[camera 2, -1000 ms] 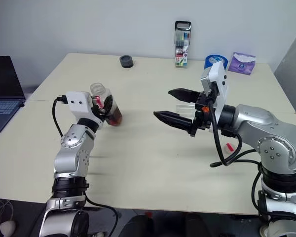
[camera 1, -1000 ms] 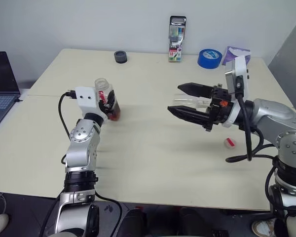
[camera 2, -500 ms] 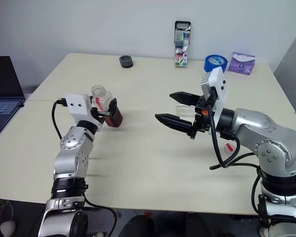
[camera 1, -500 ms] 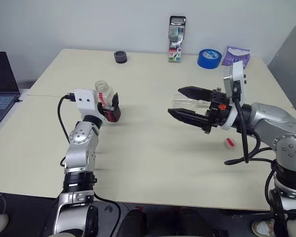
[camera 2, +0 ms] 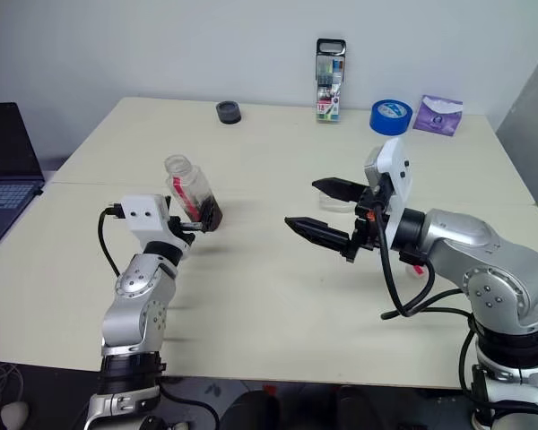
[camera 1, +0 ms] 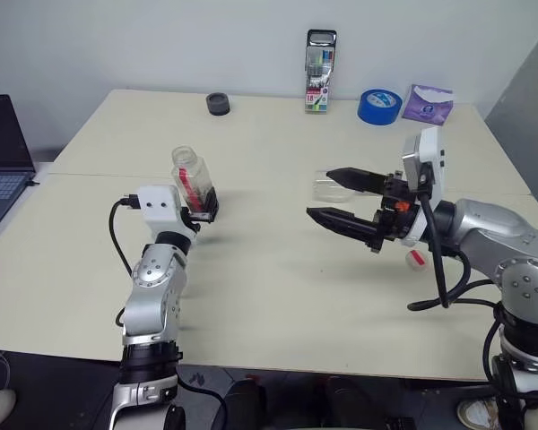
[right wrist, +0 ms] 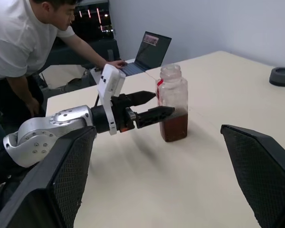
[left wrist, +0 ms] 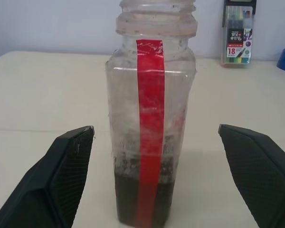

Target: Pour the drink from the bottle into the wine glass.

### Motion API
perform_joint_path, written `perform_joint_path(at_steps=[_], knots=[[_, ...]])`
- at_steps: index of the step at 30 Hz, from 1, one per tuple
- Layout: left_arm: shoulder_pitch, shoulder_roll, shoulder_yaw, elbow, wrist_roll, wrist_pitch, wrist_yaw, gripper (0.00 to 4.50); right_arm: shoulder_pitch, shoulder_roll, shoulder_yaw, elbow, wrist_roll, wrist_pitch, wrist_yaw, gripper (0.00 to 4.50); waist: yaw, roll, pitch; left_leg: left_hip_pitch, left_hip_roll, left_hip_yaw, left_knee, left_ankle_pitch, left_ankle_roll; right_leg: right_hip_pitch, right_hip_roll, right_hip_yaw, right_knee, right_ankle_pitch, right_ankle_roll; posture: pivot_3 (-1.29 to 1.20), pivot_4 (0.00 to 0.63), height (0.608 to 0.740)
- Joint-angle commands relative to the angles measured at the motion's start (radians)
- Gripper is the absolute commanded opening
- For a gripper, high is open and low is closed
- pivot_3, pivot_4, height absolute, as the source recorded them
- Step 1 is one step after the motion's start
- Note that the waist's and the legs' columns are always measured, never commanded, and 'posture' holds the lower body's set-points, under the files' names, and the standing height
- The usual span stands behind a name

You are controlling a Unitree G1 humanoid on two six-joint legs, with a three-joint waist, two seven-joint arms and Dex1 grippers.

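Now that the left end effector (left wrist: 154, 175) has let go, the bottle (left wrist: 152, 114) stands free on the desk (camera 1: 269, 287).
Both end effectors gape wide, right end effector (camera 1: 332, 194) empty; drink (left wrist: 145, 197) remains, so pouring looks unfinished.

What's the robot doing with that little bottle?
The robot is supposed to pour a drink into a wine glass. Right now the bottle stands upright on the table with its cap off and a little dark drink at the bottom. The left gripper is open right beside the bottle, not holding it. The right gripper is open too, holding nothing, in the air over the middle of the table. A person leans over a laptop nearby.
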Motion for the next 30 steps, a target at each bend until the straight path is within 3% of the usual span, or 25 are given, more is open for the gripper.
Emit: perform_joint_path(at_steps=[1, 7, 9, 15, 24, 30], knots=[[0.040, 0.010, -0.023, -0.109, 0.000, 0.031, -0.010, 4.48, 0.014, -0.009, -0.026, -0.053, 0.027, 0.000, -0.025, 4.50, 0.000, 0.000, 0.000, 0.000, 0.000, 0.000, 0.000, 0.000, 0.000, 0.000, 0.000, 0.000, 0.000, 0.000, 0.000, 0.00, 0.150, 0.740], [0.192, 0.108, -0.111, -0.294, -0.034, 0.143, -0.162, 4.48, 0.143, -0.103, -0.037, -0.087, -0.023, -0.012, -0.007, 4.50, 0.000, 0.000, 0.000, 0.000, 0.000, 0.000, 0.000, -0.001, 0.002, 0.001, 0.000, 0.000, -0.001, 0.000, 0.000, 0.00, 0.150, 0.740], [0.229, 0.155, -0.132, -0.350, -0.070, 0.165, -0.236, 4.48, 0.151, -0.147, 0.013, -0.068, -0.139, -0.076, 0.004, 4.50, -0.001, 0.000, 0.000, 0.001, 0.000, 0.000, 0.000, -0.001, 0.002, 0.001, 0.000, 0.000, 0.000, 0.000, 0.000, 0.00, 0.150, 0.740], [0.205, 0.241, -0.125, -0.479, -0.294, 0.284, -0.418, 4.48, 0.073, -0.266, 0.355, 0.161, -0.729, -0.404, -0.033, 4.50, -0.003, 0.000, 0.000, 0.007, 0.000, 0.001, -0.001, -0.001, 0.002, 0.004, 0.001, 0.001, 0.001, 0.000, 0.000, 0.00, 0.150, 0.740], [0.176, 0.269, -0.184, -0.495, -0.332, 0.322, -0.460, 4.48, -0.106, -0.123, 0.587, 0.575, -1.175, -0.684, -0.073, 4.50, -0.008, 0.000, 0.000, 0.007, 0.001, 0.003, -0.002, 0.001, -0.002, 0.003, 0.002, 0.003, 0.000, 0.000, 0.000, 0.00, 0.150, 0.740], [0.187, 0.265, -0.189, -0.506, -0.323, 0.312, -0.447, 4.48, -0.219, -0.038, 0.622, 0.873, -1.335, -0.810, -0.123, 4.50, -0.008, 0.000, 0.000, 0.007, 0.001, 0.003, -0.002, 0.001, -0.003, 0.003, 0.001, 0.003, 0.000, 0.000, 0.000, 0.00, 0.150, 0.740]])
